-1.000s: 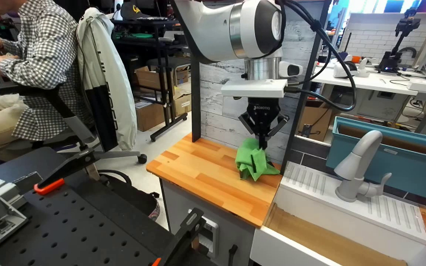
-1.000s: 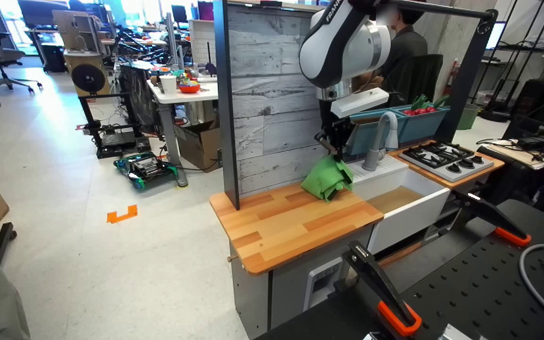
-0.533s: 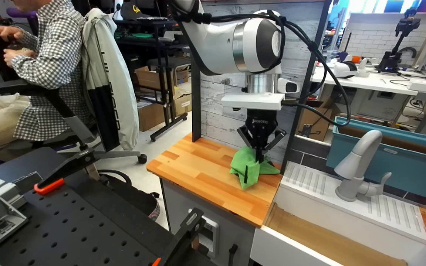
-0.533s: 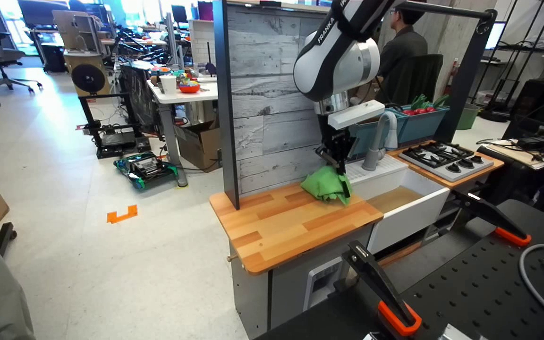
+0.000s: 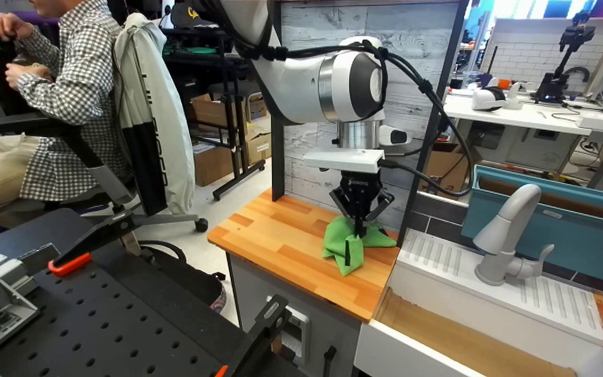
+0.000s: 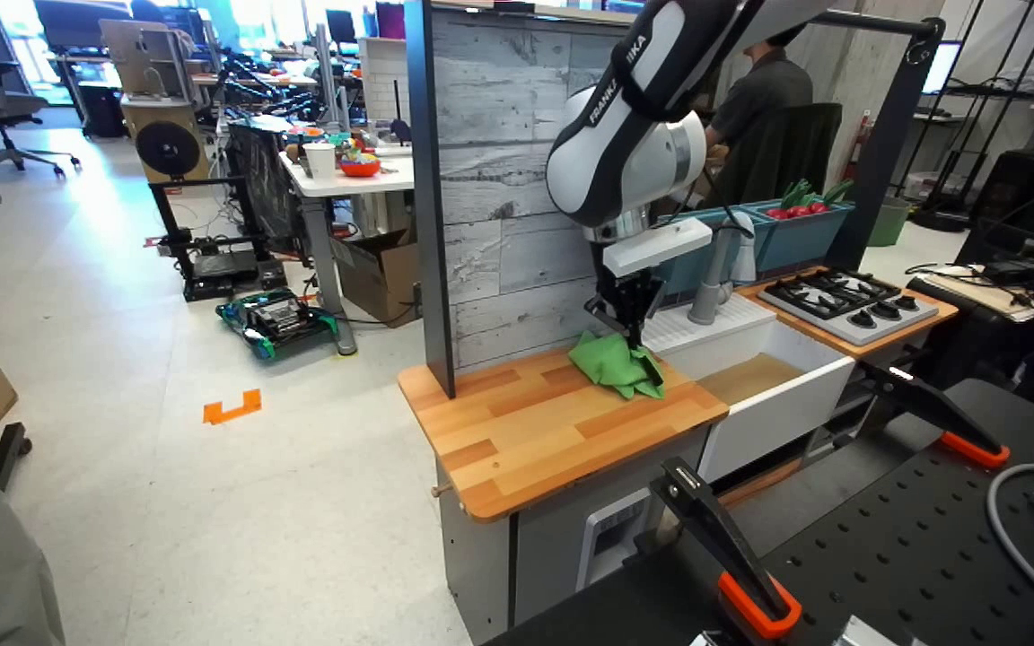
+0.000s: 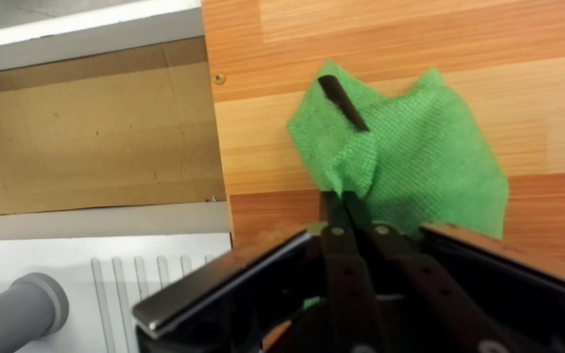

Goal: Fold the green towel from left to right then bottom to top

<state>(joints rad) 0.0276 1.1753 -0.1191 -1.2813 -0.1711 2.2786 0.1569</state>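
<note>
- We're seeing the claw (image 7: 342,197) coming down, its tips meeting and pinching a peak of the towel (image 7: 429,157).
- The towel is settling onto the table (image 6: 526,422) near the sink (image 6: 777,417), bunched, one flap reaching farther from the wall (image 6: 508,170).
- We're probably laying a fold down; square, flat layers are likely still waiting.

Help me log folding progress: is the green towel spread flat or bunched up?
Bunched up: the green towel lies rumpled on the wooden countertop, edges uneven; the wrist view shows it gathered at the fingers.
</note>
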